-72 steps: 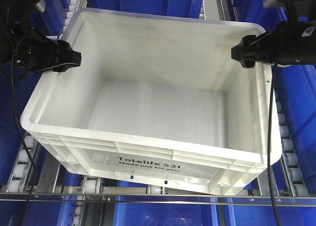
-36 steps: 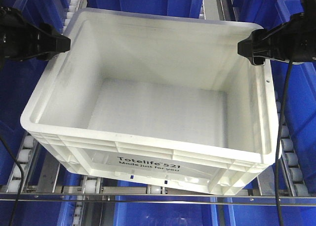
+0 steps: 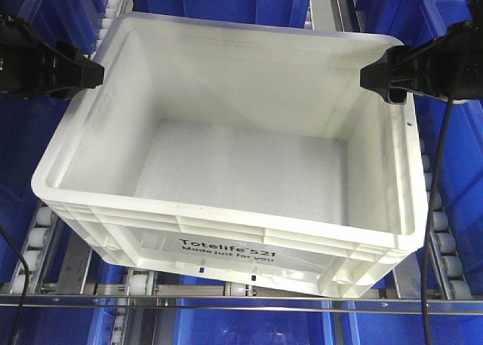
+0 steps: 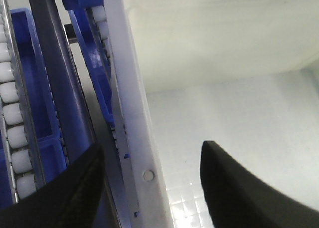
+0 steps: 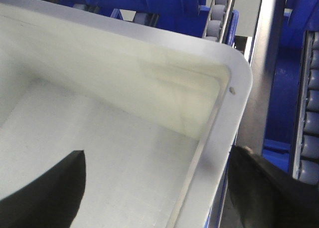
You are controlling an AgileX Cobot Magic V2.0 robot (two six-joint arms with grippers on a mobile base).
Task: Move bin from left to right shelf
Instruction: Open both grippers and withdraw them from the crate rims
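The white bin (image 3: 226, 171), printed "Totelife 521", sits tilted on the roller shelf and is empty inside. My left gripper (image 3: 92, 73) is open at the bin's left rim. In the left wrist view the rim (image 4: 130, 103) runs between the two black fingers (image 4: 75, 188) of the left gripper (image 4: 152, 147), one outside the wall and one over the inside. My right gripper (image 3: 375, 77) is open at the right rim near the back corner. In the right wrist view the right gripper (image 5: 159, 153) straddles that rim (image 5: 224, 128) without visible contact.
Blue bins (image 3: 219, 1) crowd the bin at the back and on both sides (image 3: 453, 156). Roller tracks (image 3: 34, 247) run under and beside it. A metal rail (image 3: 241, 303) crosses the front, with more blue bins below. A grey shelf rail lies just outside the right rim.
My left gripper has drawn back left and slightly up, from over the bin's interior to its left rim. The right gripper has shifted a little to the right. The bin has barely moved.
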